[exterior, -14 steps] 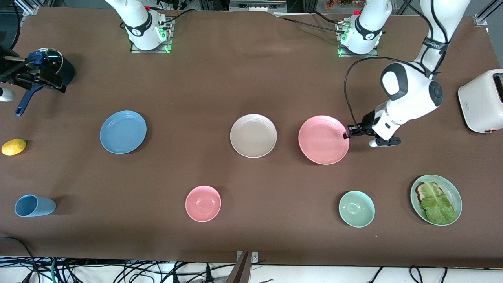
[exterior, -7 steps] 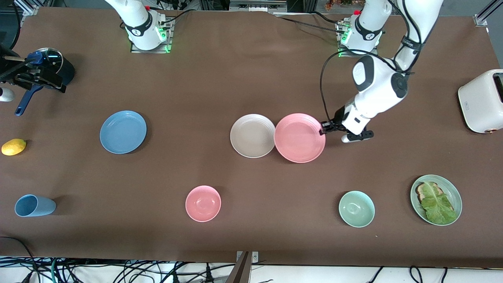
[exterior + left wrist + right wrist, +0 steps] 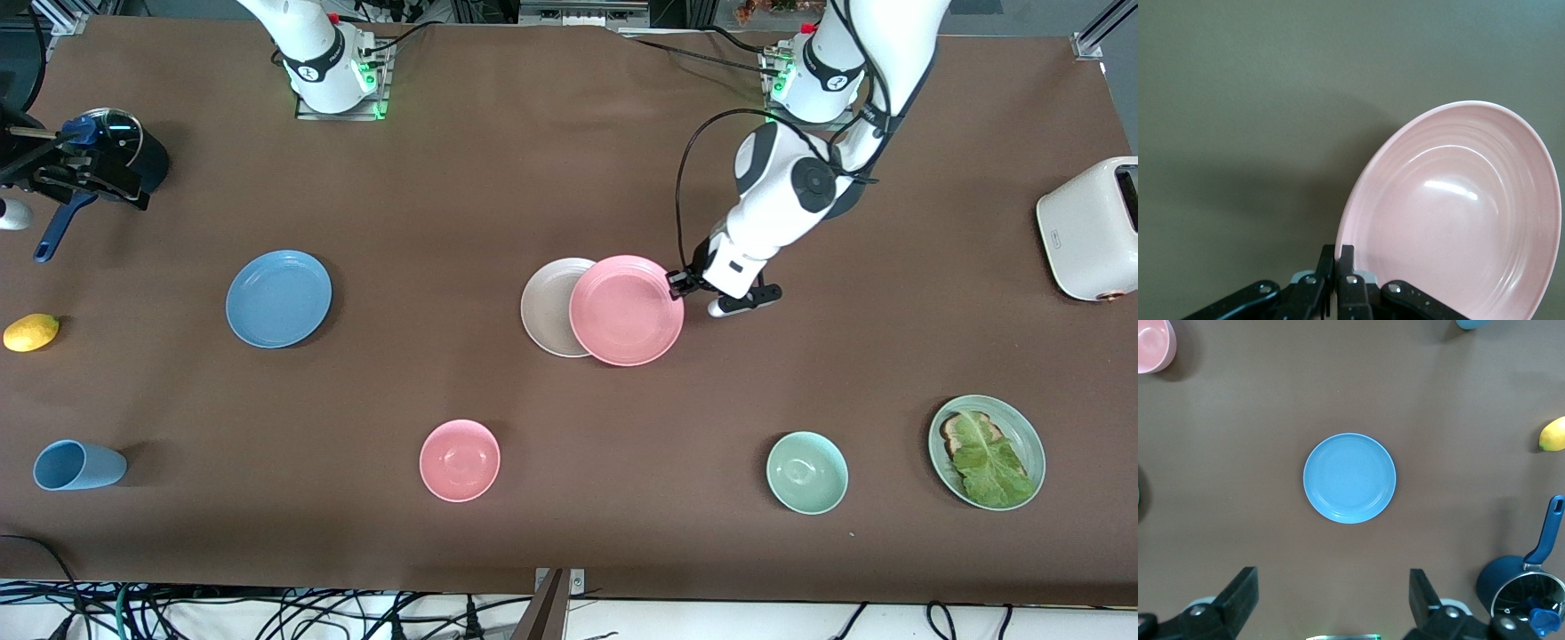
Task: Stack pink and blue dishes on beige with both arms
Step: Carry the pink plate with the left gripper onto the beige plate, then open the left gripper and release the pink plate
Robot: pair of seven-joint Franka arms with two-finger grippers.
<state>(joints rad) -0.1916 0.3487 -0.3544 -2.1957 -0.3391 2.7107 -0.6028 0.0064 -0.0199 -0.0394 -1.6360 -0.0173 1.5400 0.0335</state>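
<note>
Pink plate (image 3: pixel 627 310) covers roughly half of the beige plate (image 3: pixel 545 307), so we see only a crescent of beige. The left hand (image 3: pixel 679 284) pinches the pink plate's rim. The blue plate (image 3: pixel 278 298) lies toward the right arm's end, under the right hand (image 3: pixel 1331 600), whose fingers are spread.

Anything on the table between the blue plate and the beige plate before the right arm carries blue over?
Nothing: the front view shows only bare brown table between the blue plate and the beige plate.
</note>
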